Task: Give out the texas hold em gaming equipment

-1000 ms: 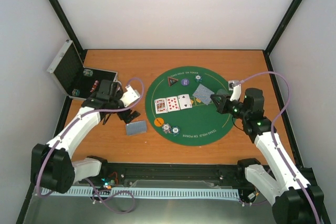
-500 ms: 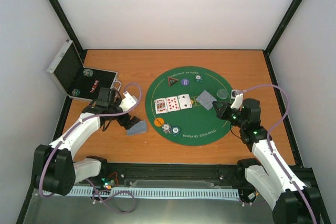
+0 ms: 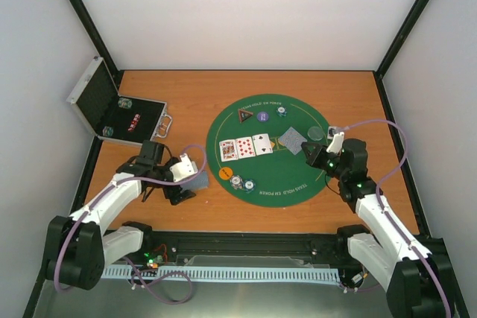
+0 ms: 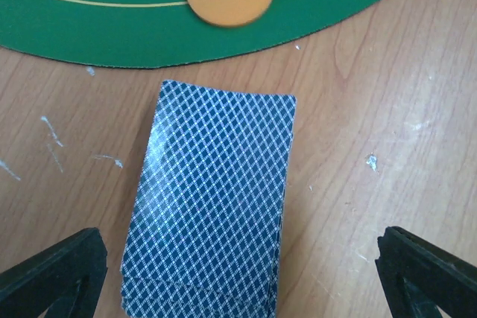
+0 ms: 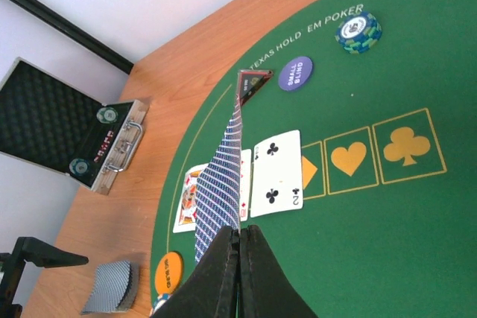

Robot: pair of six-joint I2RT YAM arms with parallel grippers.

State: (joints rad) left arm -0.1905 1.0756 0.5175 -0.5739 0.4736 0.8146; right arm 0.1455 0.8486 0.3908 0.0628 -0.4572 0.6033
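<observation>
The right gripper [image 5: 240, 237] is clamped tight on a thin card [image 5: 220, 184] with a blue crosshatched back, held edge-on above the round green felt mat [image 5: 358, 243]. The left gripper [image 4: 240, 243] gapes wide around a squared stack [image 4: 212, 191] of matching cards lying on the scratched wooden table [image 4: 358, 147], just beside the mat.

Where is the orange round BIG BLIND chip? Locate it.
Top view: the orange chip lies on the near-left edge of the green round mat, beside the speckled chip stack, with the blue-backed card deck just off the mat.

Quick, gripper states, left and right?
Left gripper: open, above the card deck, holding nothing.
Right gripper: shut on a playing card.
</observation>
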